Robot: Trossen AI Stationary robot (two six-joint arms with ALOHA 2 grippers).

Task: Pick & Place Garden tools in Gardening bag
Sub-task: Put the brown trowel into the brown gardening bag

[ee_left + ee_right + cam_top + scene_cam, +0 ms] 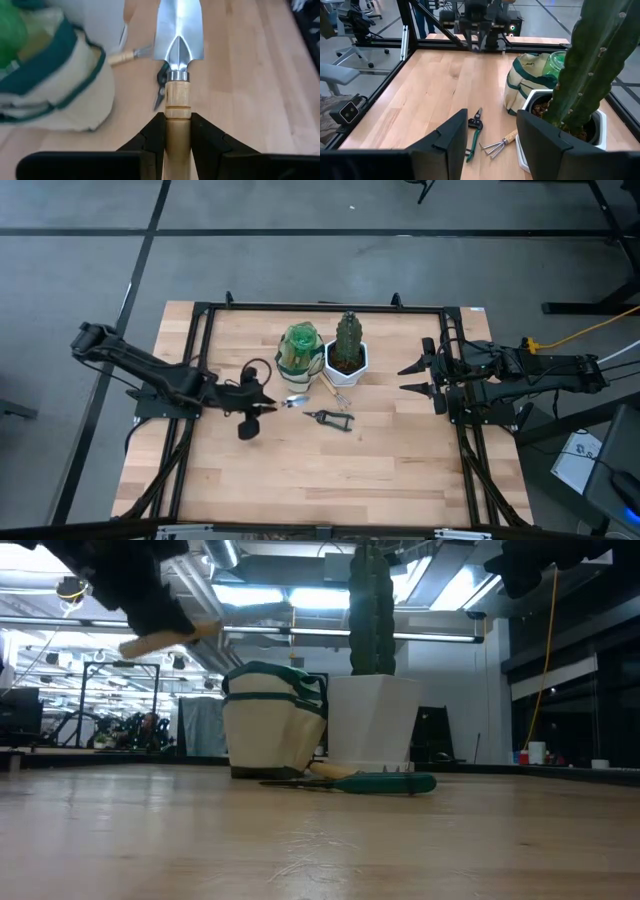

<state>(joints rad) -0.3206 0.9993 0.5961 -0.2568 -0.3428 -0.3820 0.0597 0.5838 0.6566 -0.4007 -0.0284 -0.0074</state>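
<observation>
My left gripper (266, 406) is shut on the trowel (179, 35), whose metal blade (295, 401) points toward the table's right, above the wood. The beige and green gardening bag (300, 350) stands just beyond it with the green spray bottle (300, 338) inside. The pruning shears (330, 418) and the hand fork (333, 388) lie flat on the table in front of the cactus in its white pot (347, 355). My right gripper (420, 377) waits open at the table's right side, holding nothing. My left gripper pinches the trowel's wooden handle (177, 117) between its two fingers, a little behind the metal collar. The fingers come from the table's left, slanting down, and lie along the handle. The trowel is lifted clear of the table (170, 638), blade forward.
A black frame (320, 308) runs around the tabletop. The white pot stands close against the bag's right side. Bare wood (330, 470) stretches across the near half of the table.
</observation>
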